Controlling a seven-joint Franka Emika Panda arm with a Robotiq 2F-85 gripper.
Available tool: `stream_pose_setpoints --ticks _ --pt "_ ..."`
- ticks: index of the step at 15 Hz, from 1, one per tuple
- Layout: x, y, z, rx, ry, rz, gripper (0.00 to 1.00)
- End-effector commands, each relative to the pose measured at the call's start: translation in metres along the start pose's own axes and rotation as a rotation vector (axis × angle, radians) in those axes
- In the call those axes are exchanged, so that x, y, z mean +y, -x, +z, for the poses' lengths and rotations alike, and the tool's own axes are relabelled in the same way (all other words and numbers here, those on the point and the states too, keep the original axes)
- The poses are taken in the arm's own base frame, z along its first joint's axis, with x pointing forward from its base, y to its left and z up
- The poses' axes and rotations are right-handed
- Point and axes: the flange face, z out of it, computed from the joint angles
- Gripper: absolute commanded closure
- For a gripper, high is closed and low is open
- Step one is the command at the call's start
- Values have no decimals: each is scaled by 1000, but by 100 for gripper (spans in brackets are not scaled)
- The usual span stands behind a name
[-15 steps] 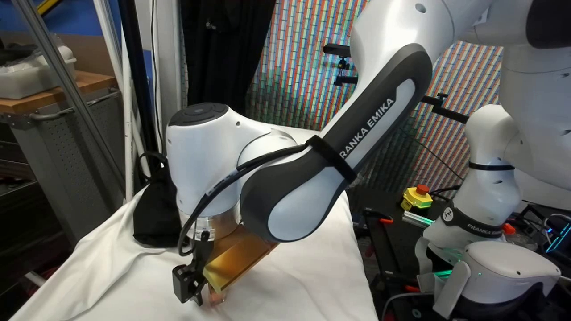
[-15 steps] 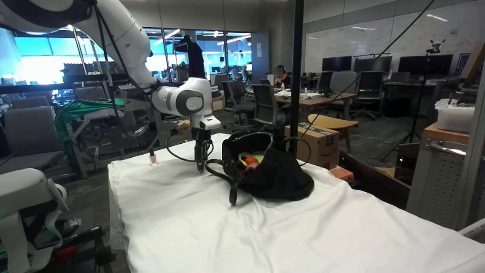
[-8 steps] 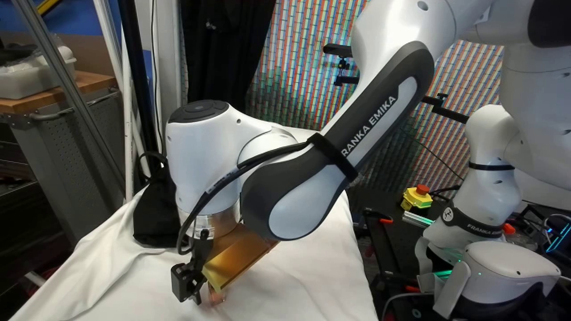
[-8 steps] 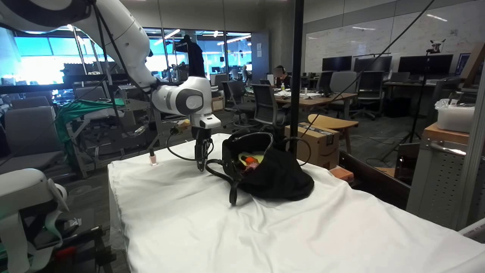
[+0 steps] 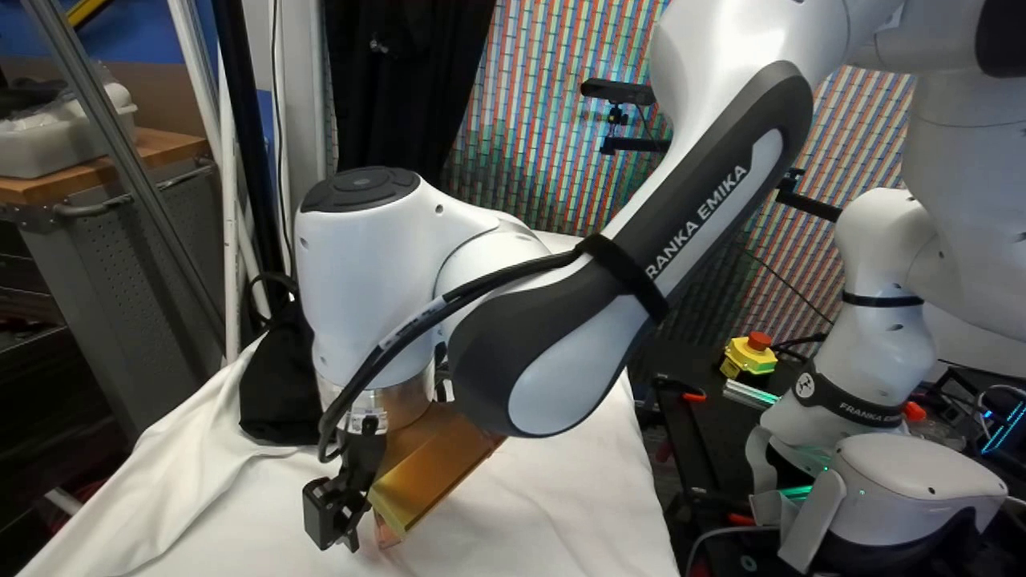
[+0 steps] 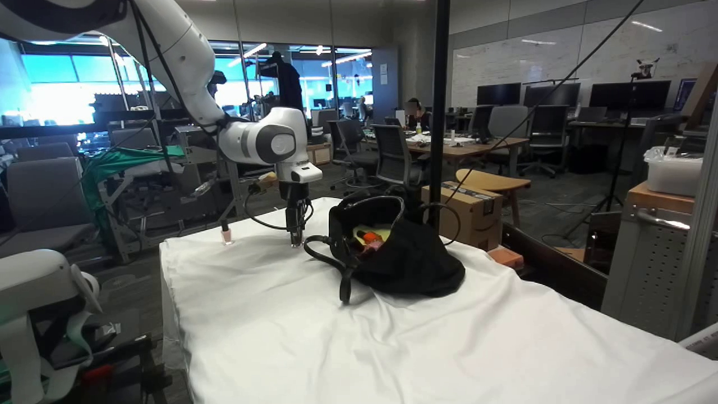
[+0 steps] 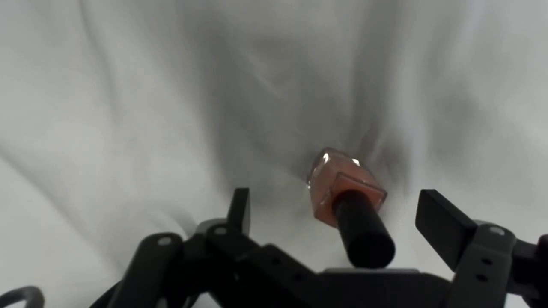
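Observation:
In the wrist view a coral-pink nail polish bottle (image 7: 323, 194) with a long black cap (image 7: 364, 233) stands on white cloth. My gripper (image 7: 337, 209) is open, its two fingers spread to either side of the bottle with gaps on both sides. The cap's end reaches toward the palm; whether they touch I cannot tell. In an exterior view my gripper (image 6: 295, 227) points down at the cloth, with the clear glass base of the bottle (image 6: 297, 243) showing beneath it. A gold-coloured panel (image 5: 437, 469) at the wrist hides most of this spot in an exterior view.
A second pink polish bottle (image 6: 226, 237) with a black cap stands near the table's edge. Beside the gripper slumps an open black bag (image 6: 415, 266) with colourful items inside, its strap (image 6: 346, 283) trailing on the wrinkled white cloth (image 6: 314, 336).
My arm has shifted slightly; in an exterior view the gripper moved a little left and up, uncovering the bottle's base. The jaws show no visible change. Bag and second bottle have not moved.

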Motion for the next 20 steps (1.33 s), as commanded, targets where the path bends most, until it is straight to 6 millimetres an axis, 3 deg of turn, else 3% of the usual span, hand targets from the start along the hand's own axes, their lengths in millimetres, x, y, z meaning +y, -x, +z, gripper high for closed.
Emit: stream_pose_setpoints --ticks 1,20 --pt "-2 12 -12 33 4 -4 0" --pt "-2 15 9 -5 14 -13 0"
